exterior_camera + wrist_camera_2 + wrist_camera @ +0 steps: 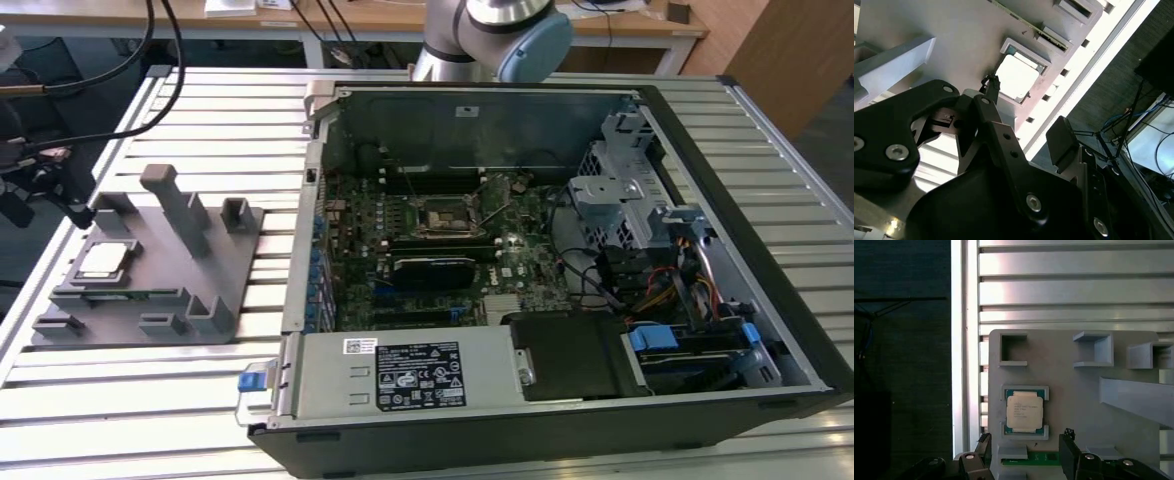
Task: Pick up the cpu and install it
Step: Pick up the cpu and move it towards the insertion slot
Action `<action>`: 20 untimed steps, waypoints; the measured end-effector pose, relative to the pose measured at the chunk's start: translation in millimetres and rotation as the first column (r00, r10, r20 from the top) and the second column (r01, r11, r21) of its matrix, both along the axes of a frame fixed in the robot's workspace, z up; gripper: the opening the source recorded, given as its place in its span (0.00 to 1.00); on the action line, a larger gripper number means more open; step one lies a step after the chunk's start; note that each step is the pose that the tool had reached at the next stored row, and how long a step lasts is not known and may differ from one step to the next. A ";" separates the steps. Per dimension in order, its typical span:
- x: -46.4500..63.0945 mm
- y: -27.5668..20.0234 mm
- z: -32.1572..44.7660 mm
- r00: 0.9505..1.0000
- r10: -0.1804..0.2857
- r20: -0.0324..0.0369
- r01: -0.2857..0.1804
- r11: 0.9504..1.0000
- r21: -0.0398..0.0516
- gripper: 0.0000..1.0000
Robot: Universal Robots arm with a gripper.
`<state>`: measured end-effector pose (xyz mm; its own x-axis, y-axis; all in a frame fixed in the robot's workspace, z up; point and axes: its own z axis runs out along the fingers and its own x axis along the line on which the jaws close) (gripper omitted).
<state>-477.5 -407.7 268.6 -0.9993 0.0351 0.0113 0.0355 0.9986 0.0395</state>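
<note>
The cpu (1024,411) is a small square chip with a silvery top, lying flat in its pocket on the grey fixture tray (1074,390). In the second wrist view the cpu (1016,77) looks bright, and in the exterior view the cpu (104,262) sits near the tray's left end. My gripper (1026,441) is open and hangs over the chip without touching it, one black finger (983,449) on each side. In the second wrist view the gripper (1026,112) holds nothing. In the exterior view the gripper (60,195) is at the left edge, above the tray (200,290).
An open computer case (561,420) lies on the slatted metal table (160,400), to the exterior view's right of the tray. Its motherboard carries the black socket (438,220) near the middle. Tall grey posts (174,205) rise from the tray close to the gripper. Cables hang at the upper left.
</note>
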 end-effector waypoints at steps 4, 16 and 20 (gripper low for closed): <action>0.0 0.0 -0.3 1.000 0.000 0.000 0.000 1.000 0.000 0.65; 3.2 0.0 -11.2 1.000 0.005 0.000 -0.005 1.000 0.000 0.65; 3.2 -0.1 -15.6 1.000 0.005 0.000 -0.005 1.000 0.000 0.65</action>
